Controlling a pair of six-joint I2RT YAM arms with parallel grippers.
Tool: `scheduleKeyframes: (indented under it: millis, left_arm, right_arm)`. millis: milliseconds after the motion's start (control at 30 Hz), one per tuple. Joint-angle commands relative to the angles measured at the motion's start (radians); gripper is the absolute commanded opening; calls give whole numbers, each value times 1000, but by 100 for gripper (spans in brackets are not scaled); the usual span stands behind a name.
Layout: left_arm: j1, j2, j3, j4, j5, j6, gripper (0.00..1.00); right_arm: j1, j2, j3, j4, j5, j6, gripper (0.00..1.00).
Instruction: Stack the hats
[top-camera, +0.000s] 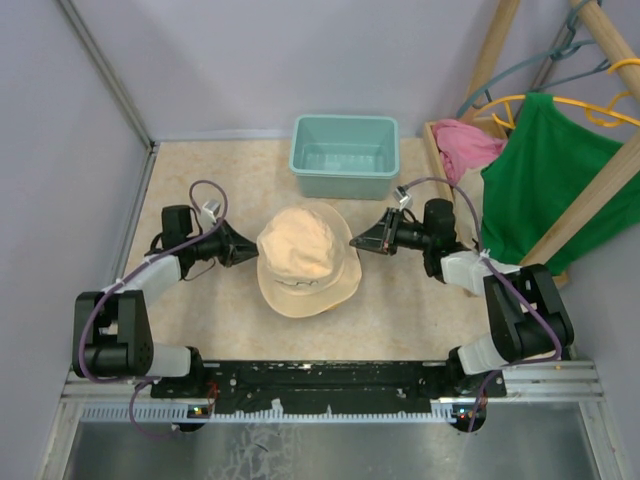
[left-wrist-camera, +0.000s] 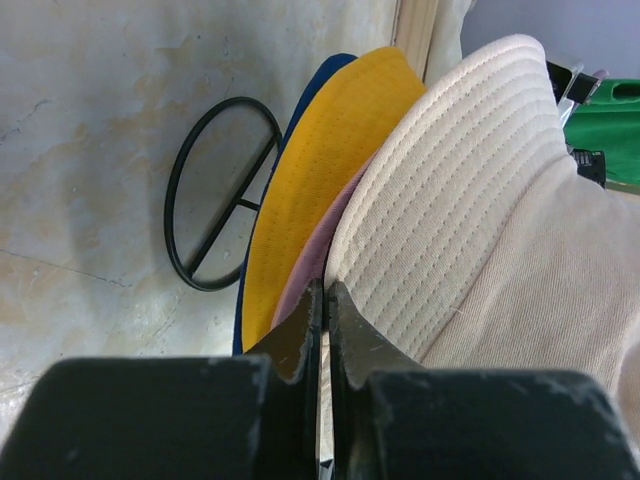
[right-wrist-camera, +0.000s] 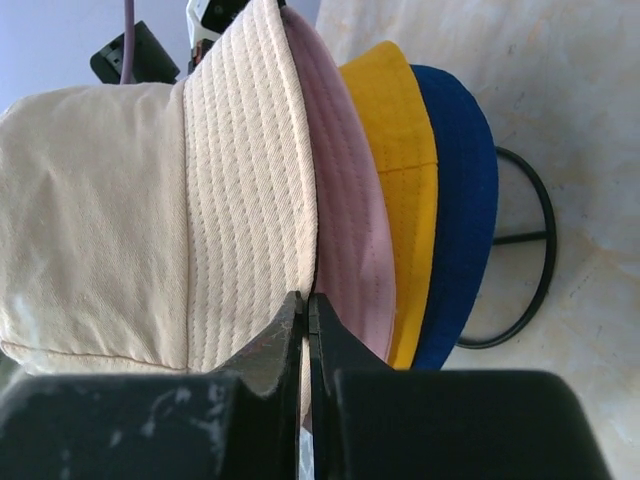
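Left gripper (left-wrist-camera: 325, 290): jaws together, pinching the brim edge of the beige hat (right-wrist-camera: 120, 220) on its left side. A pale sliver of fabric shows between the fingers in the left wrist view.
Right gripper (right-wrist-camera: 305, 298): same on the opposite side, jaws closed on the beige brim edge, pale strip visible in the gap.
Both arms reach inward from their bases and meet the hat from either side, roughly level with each other.

Hats: all four are in one stack at the middle of the worktop (top-camera: 200, 330), between the two grippers.
- From above only the beige one shows, crown up, brim spread around it.
- The wrist views show the layer order by brim: beige, then pink hat (right-wrist-camera: 345, 220), then yellow hat (right-wrist-camera: 405, 150), then navy hat (right-wrist-camera: 465, 200) furthest from the beige.
- Brims are nested close and touching, each peeking out past the next.

A black wire ring (left-wrist-camera: 232, 207) with a crossbar sits on the worktop just past the navy brim, partly hidden by it. Can't tell if it touches the hat.

Further back: teal tub (top-camera: 343, 185) on the worktop, close behind the stack.
Far right: wooden rack (top-camera: 493, 50) with a green shirt (top-camera: 545, 190) on a hanger and a pink cloth (top-camera: 465, 145) bunched beside it.
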Motion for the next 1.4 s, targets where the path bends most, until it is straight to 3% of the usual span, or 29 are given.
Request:
scheduleKeyframes:
  millis: [0,567,1367]
  left_arm:
    - [7,3,-33,43,-3,4,4]
    - [14,35,-136,100,-30,39,2]
    - [14,33,-185,134,-63,69,0]
  right_arm:
    - [6,-34,-8,-59,32,-75,0]
    - [-23,-43,-72,-279,179,-269,0]
    - [-22,-72,-61,-391,231,-366,0]
